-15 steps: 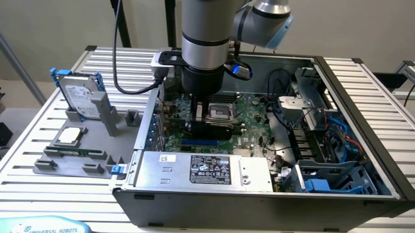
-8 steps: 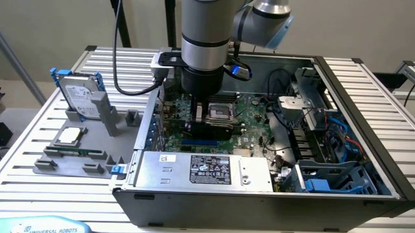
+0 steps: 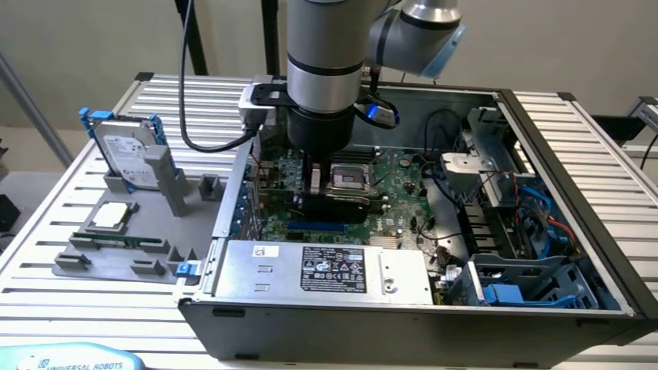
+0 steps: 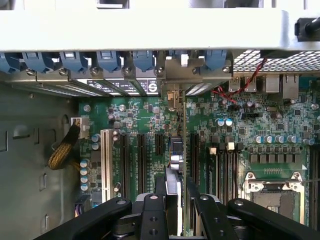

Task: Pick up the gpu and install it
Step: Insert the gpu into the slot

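Observation:
The gpu [image 4: 175, 155] stands on edge between my fingers in the wrist view. It runs along the black expansion slots of the green motherboard [image 4: 150, 115], and its silver bracket end reaches the case's rear wall. My gripper [image 4: 177, 212] is shut on it, with one black finger [image 4: 152, 212] on either side. In the exterior view the gripper [image 3: 327, 183] is low inside the open computer case [image 3: 411, 308]. The black card [image 3: 340, 208] shows just under it, over the motherboard. I cannot tell whether the card sits fully in a slot.
On the grey holder [image 3: 123, 258] at the exterior view's left stand a silver hard drive in a blue frame [image 3: 129, 158] and a small square CPU chip [image 3: 111, 216]. Inside the case are the power supply [image 3: 319, 270], CPU socket [image 4: 272, 195], white slot [image 4: 106, 160], blue latches [image 4: 107, 60] and loose cables [image 3: 514, 204].

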Motion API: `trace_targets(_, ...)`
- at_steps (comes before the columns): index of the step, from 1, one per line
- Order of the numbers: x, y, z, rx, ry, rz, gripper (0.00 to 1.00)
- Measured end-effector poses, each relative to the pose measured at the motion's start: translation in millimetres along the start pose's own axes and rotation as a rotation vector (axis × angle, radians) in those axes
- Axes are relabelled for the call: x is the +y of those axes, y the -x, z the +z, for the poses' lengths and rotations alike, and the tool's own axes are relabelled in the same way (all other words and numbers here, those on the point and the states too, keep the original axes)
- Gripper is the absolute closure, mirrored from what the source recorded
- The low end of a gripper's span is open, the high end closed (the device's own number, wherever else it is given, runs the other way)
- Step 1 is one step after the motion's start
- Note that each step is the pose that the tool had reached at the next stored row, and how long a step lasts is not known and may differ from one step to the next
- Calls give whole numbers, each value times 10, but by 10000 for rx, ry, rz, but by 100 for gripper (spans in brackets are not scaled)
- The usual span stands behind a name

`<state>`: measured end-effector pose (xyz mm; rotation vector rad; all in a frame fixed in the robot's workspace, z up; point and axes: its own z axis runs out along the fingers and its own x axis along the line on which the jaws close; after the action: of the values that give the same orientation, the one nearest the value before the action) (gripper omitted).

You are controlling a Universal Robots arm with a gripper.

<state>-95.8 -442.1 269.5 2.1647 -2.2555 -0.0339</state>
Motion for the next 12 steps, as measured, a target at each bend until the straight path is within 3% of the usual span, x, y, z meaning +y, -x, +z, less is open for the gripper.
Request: trace_targets(12,27,-1,47,-1,-28,-16,73)
